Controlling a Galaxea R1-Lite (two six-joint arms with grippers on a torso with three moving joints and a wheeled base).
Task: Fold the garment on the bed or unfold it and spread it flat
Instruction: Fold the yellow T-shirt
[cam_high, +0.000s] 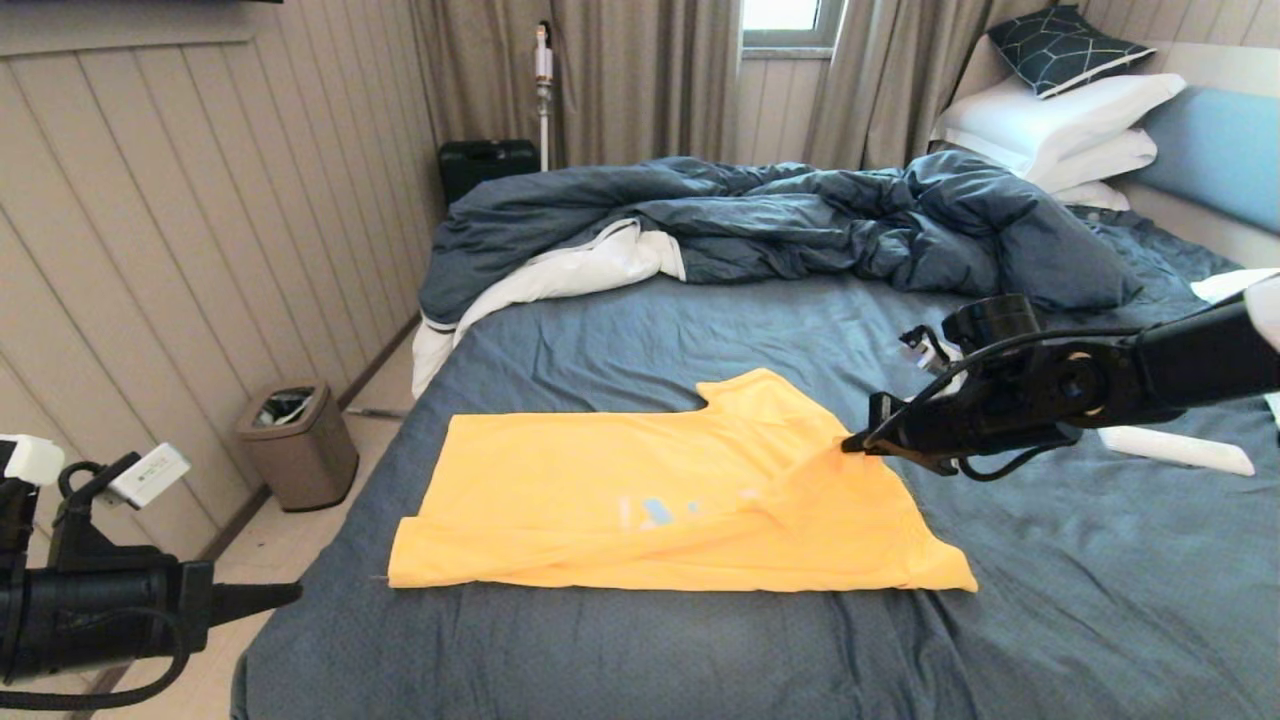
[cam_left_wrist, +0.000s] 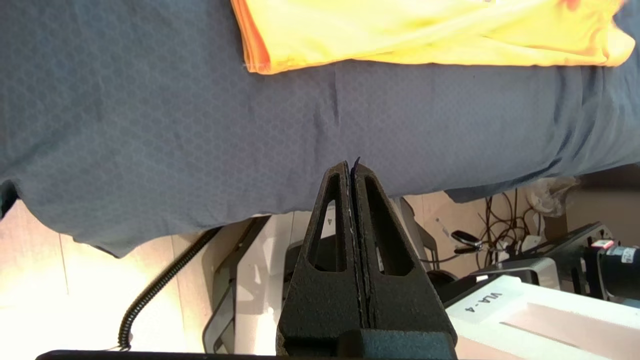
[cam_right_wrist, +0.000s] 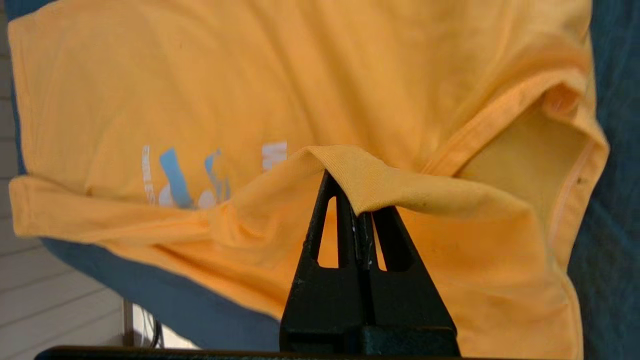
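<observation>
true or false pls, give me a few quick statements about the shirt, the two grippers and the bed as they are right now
1. The right gripper is shut on a fold of the yellow T-shirt. True.
2. The left gripper holds the shirt's hem. False: it is shut on nothing, off the bed's near corner, apart from the shirt.
3. The rumpled duvet covers the T-shirt. False: it lies farther back, clear of the shirt.
4. The T-shirt's pale blue and white print is visible. True.
</observation>
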